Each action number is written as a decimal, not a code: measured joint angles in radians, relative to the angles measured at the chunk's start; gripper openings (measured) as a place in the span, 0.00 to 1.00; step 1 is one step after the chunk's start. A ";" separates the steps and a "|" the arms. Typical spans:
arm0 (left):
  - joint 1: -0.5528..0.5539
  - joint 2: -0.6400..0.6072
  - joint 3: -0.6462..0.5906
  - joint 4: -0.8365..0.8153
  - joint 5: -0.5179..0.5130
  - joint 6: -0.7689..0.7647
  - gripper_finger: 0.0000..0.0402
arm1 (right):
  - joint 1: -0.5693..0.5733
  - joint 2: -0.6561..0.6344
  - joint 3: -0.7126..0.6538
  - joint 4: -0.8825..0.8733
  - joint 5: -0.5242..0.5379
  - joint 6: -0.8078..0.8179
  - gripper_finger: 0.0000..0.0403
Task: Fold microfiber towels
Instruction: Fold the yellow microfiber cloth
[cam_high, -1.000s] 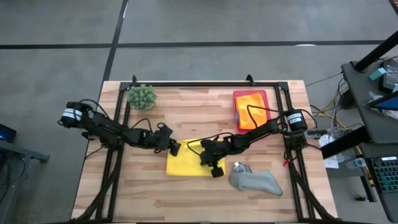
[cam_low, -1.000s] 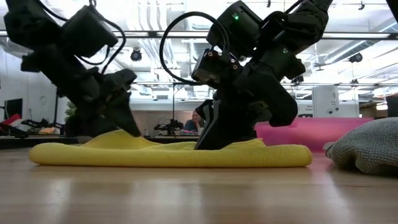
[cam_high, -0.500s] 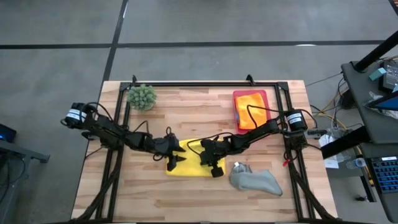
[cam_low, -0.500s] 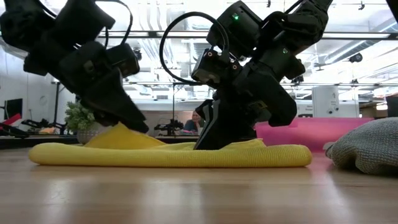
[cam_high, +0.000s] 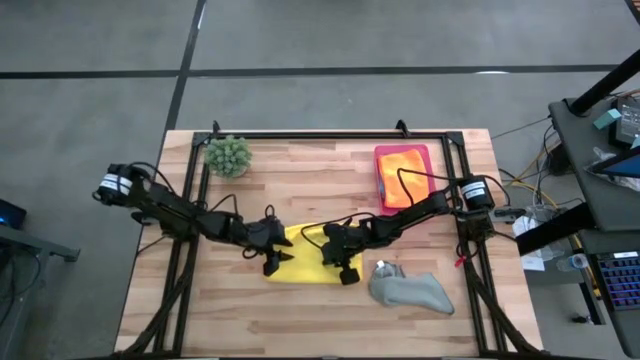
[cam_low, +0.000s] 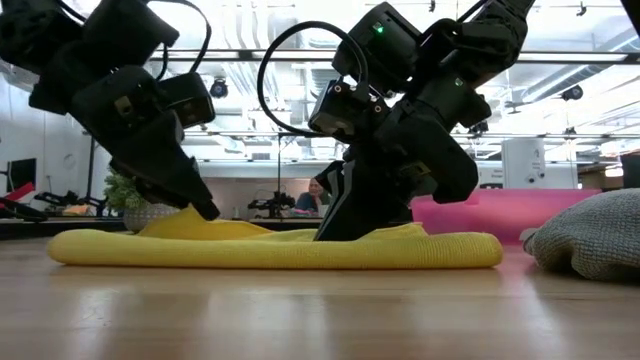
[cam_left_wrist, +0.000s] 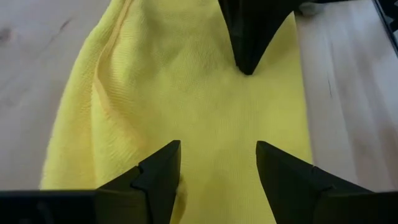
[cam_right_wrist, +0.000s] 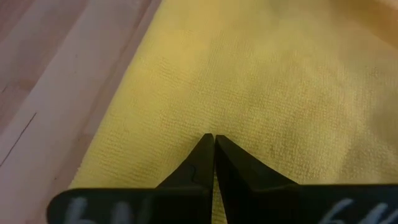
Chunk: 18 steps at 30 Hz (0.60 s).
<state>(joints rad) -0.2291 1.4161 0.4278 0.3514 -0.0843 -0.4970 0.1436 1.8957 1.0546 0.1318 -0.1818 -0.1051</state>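
High view: arms hide the yellow towel (cam_high: 305, 270)

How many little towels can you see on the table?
3: the yellow towel in the middle under both arms, the grey towel bunched to its right, the orange towel on the pink tray. Others may be hidden.

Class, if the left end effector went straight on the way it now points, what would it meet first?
Most likely the yellow towel just below the open left end effector; beyond that, the right end effector, shut on the same towel.
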 joint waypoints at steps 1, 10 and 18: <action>0.000 -0.015 0.000 -0.016 -0.001 0.006 0.48 | 0.000 0.000 -0.001 0.000 0.000 0.003 0.02; 0.000 -0.216 0.000 -0.152 -0.151 0.102 0.48 | 0.000 -0.009 0.010 -0.009 0.001 0.008 0.02; -0.003 -0.290 -0.005 -0.174 -0.292 0.120 0.48 | -0.002 -0.064 0.036 -0.069 0.055 -0.001 0.02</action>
<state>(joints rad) -0.2316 1.1263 0.4229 0.1778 -0.3759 -0.3769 0.1412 1.8317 1.0910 0.0624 -0.1265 -0.1056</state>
